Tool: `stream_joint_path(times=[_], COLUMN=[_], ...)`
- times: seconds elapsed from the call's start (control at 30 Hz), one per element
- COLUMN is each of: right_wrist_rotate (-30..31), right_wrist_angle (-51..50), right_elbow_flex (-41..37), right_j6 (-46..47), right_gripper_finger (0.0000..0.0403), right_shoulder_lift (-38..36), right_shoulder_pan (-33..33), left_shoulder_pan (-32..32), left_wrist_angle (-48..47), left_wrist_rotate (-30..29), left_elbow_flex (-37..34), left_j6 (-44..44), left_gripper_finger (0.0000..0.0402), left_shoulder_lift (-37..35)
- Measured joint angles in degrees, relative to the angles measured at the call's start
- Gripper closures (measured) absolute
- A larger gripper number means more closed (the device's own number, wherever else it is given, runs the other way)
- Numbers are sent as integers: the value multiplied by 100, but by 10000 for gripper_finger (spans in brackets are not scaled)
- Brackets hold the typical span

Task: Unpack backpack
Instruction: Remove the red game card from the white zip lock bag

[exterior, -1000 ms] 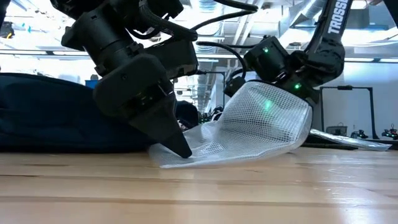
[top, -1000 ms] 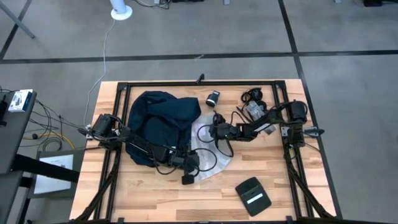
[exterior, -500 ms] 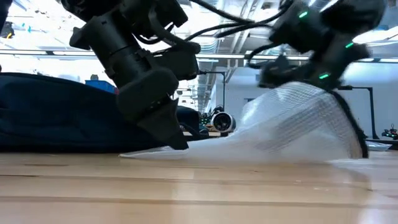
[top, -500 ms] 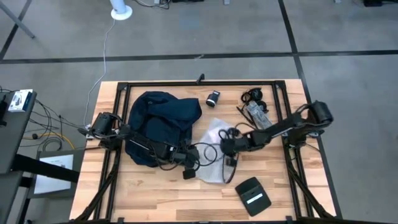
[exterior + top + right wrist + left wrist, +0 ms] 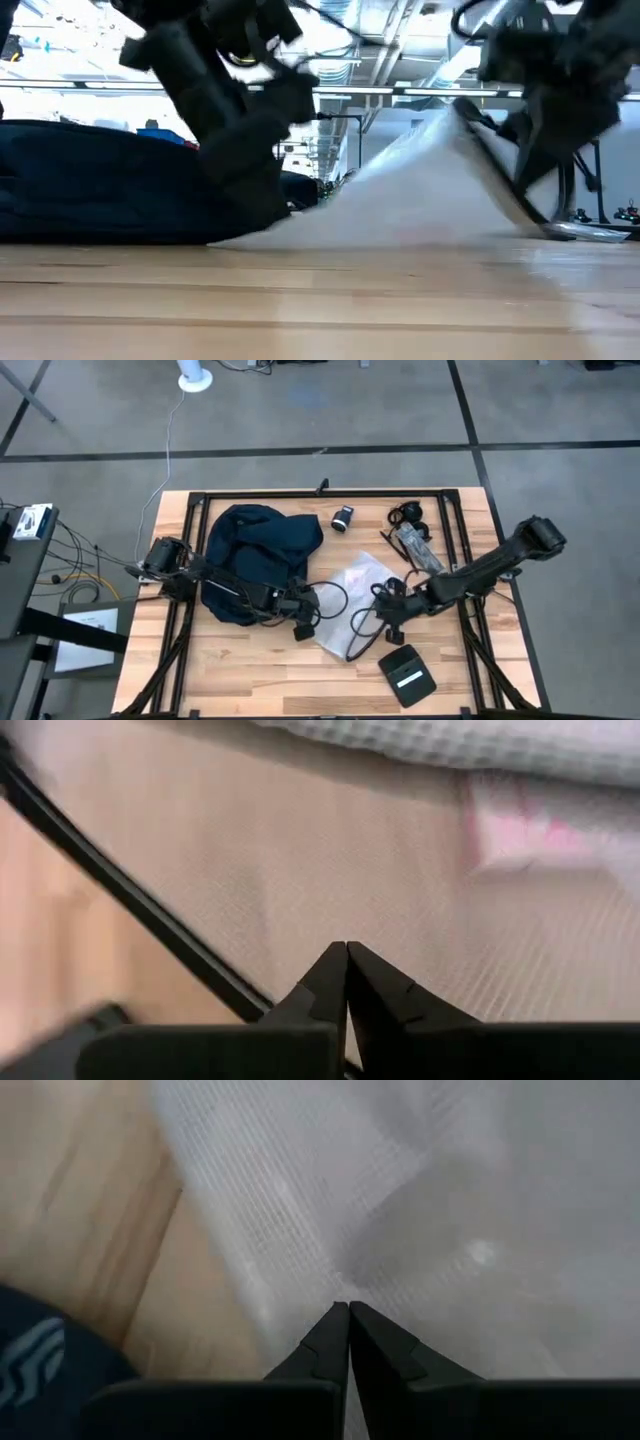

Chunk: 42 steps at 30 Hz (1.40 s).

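Backpack point(image 5: 255, 555) lies at table point(image 5: 240, 680) left-centre; bare wood along the near edge. Left gripper point(image 5: 303, 630), fingers pressed together, at the mesh pouch point(image 5: 355, 595) beside the backpack. Right gripper point(image 5: 390, 628) clenched on the pouch. Grey floor point(image 5: 320, 420) around. Since 1.0 s ago the pouch has been dragged rightward, nearer the black case point(image 5: 407, 675).

A grey concrete floor point(image 5: 300, 420) with dark seam lines surrounds the wooden table point(image 5: 250, 670). Beyond the table's far edge stands a white round base point(image 5: 195, 378); beside its left edge, a dark stand point(image 5: 20, 575) with cables. Bright ceiling beams point(image 5: 380, 40) show behind the table.
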Motion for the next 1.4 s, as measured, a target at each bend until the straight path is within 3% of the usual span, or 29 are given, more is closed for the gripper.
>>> stream_joint_path(times=[0.23, 0.4, 0.8, 1.07, 1.4], right_wrist_rotate=[-315, -316, -308, -308, -308], right_wrist_angle=[199, 223, 61, -236, -195], right_elbow_flex=[7, 8, 11, 11, 11], right_j6=[309, 305, 545, 1114, 1339], right_gripper_finger=[402, 402, 394, 296, 173], right_shoulder_lift=[-757, -1141, -1241, -1240, -1240], right_shoulder_pan=[167, 168, -151, -129, -140], left_shoulder_pan=[-42, -58, -84, 52, 79], left_wrist_angle=[-795, -489, -674, -413, 298], left_wrist_rotate=[-365, -405, -459, -597, 104], left_elbow_flex=[7, 12, 25, 25, 23], left_j6=[-131, 152, 164, -216, -785], left_gripper_finger=[402, 402, 402, 376, 246], left_shoulder_lift=[-701, -1191, -1592, -1594, -1594])
